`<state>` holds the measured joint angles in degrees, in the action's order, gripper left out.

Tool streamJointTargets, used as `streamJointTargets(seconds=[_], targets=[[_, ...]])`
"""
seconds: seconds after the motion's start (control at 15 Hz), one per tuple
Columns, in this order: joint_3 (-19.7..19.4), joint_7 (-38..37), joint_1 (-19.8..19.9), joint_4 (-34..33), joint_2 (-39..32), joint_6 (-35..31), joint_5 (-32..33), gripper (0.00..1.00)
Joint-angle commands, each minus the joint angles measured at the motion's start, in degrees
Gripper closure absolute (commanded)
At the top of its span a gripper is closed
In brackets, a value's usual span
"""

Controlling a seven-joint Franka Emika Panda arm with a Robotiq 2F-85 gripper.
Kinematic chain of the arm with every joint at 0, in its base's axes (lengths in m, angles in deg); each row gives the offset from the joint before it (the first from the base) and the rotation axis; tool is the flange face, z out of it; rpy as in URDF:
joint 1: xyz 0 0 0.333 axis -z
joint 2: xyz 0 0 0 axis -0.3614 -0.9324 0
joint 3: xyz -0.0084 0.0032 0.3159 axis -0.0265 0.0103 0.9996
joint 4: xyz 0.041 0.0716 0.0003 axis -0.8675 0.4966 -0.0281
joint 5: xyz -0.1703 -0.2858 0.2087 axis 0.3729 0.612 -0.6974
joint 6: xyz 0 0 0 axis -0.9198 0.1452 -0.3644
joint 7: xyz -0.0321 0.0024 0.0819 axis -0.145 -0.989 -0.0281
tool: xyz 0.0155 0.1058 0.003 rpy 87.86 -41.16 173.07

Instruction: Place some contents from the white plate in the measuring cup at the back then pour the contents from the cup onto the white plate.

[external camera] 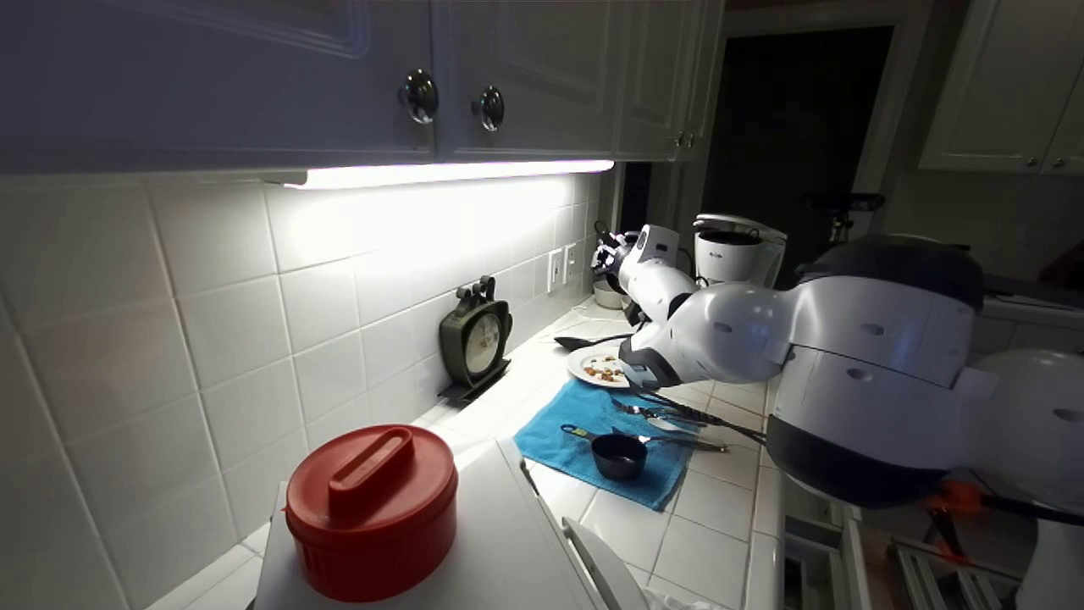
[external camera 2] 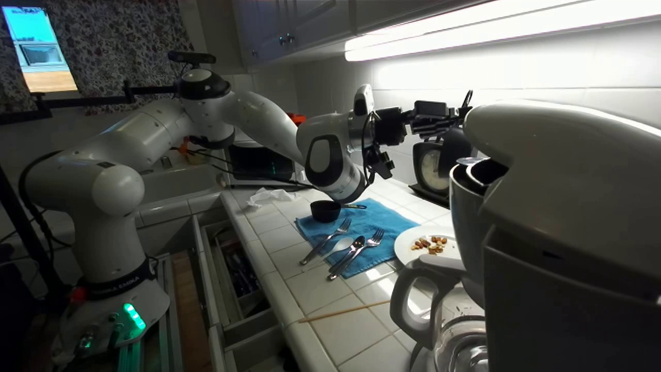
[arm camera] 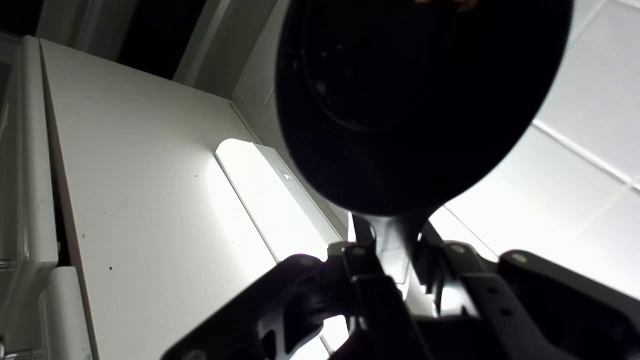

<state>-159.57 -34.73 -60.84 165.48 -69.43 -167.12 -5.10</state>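
While the surface (external camera 2: 356,338) is carrying the white plate (external camera 2: 404,243), the end effector (arm camera: 397,234) is gripping the raised measuring cup (arm camera: 420,105) by its handle (arm camera: 391,247), brown bits (arm camera: 466,4) showing inside; pouring is presumably beginning, calling for tipping over the plate next.

Can read FRANKA EMIKA, with the first letters dim, on the dark band (external camera 2: 116,283) around the robot's base (external camera 2: 103,305), well left of the blue towel (external camera 2: 382,217) in an exterior view. In an exterior view, cannot make out the tiny logo on the coffee maker (external camera: 727,258) beyond the towel, dial marks on the scale (external camera: 476,339) left of the towel, or the yellowish label on the handle of the cup (external camera: 619,458) on the towel.
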Motion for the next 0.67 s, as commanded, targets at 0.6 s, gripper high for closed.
streamJointTargets(seconds=[0.6], targets=[[4.72, 11.28, 4.03, -1.12, 2.93, -11.51, -4.07, 0.93]])
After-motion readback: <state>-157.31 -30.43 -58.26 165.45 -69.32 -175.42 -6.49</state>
